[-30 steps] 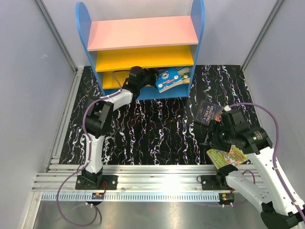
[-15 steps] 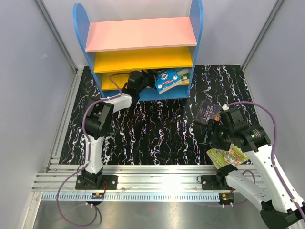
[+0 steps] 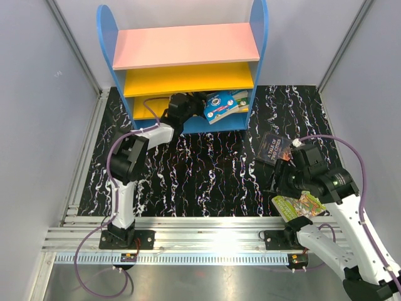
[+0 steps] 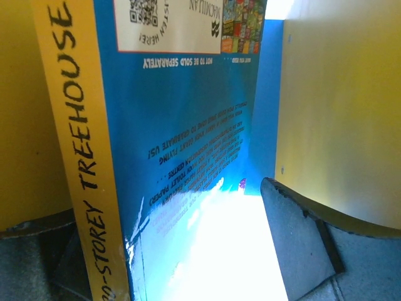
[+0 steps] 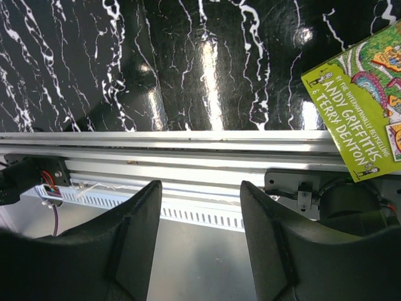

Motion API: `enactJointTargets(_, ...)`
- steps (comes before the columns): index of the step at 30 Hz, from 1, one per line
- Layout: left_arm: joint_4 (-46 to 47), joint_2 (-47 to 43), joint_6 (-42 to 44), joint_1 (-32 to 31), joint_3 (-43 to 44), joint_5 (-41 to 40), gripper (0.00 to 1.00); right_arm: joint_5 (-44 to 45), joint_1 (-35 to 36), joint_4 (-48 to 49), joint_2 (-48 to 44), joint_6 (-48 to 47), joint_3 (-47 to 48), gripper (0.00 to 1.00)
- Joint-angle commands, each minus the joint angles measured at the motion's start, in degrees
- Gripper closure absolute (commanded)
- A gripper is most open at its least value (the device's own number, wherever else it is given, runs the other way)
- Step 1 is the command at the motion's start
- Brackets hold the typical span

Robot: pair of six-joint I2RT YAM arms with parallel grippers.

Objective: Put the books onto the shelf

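Left claw (image 3: 195, 103): jaws wide apart, clamping nothing, reaching into the bottom bay of the shelf (image 3: 188, 45).
Between its fingers (image 4: 301, 244): the blue book (image 4: 188, 125) stands on edge with its yellow "Treehouse" spine towards the wrist camera. A gap shows between its back cover and one finger. The other finger is mostly hidden behind the spine, so contact there is unclear.
Blue book from above: leans in the bottom bay, close to the right side panel.
Second book (image 3: 241, 95): its pale edge shows just beside the blue book, in the same bay.
Shelf: stands at the far side of the table (image 3: 200, 169), with a pink top board, yellow boards below and blue sides.
Right claw (image 5: 200, 194): jaws apart and empty, above the metal rail (image 5: 188, 157) at the table's near edge.
Green book (image 5: 363, 106): lies flat at the near edge, partly over the rail, beside the right claw but apart from it.
Dark book (image 3: 274, 149): lies flat on the table, between the shelf and the right arm.
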Motion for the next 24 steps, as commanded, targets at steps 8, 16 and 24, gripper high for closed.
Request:
enactJointTargets(8,-17.9,-9.6,17.6,-1.4,13.8,2.3,0.01,-3.1,0.3,0.9,-1.2,-1.7,-0.8,0.26)
enactJointTargets(16,-26.5,-15.2,21.2,-1.1,10.9,1.3,0.01,-3.2,0.3,2.2,-1.7,-1.5,-0.8,0.23)
enactJointTargets(24,-31.1,-19.6,20.2,-1.1,8.5,-4.6,0.94,-4.9,0.3,3.8,-2.6,-0.8,-2.0,0.24)
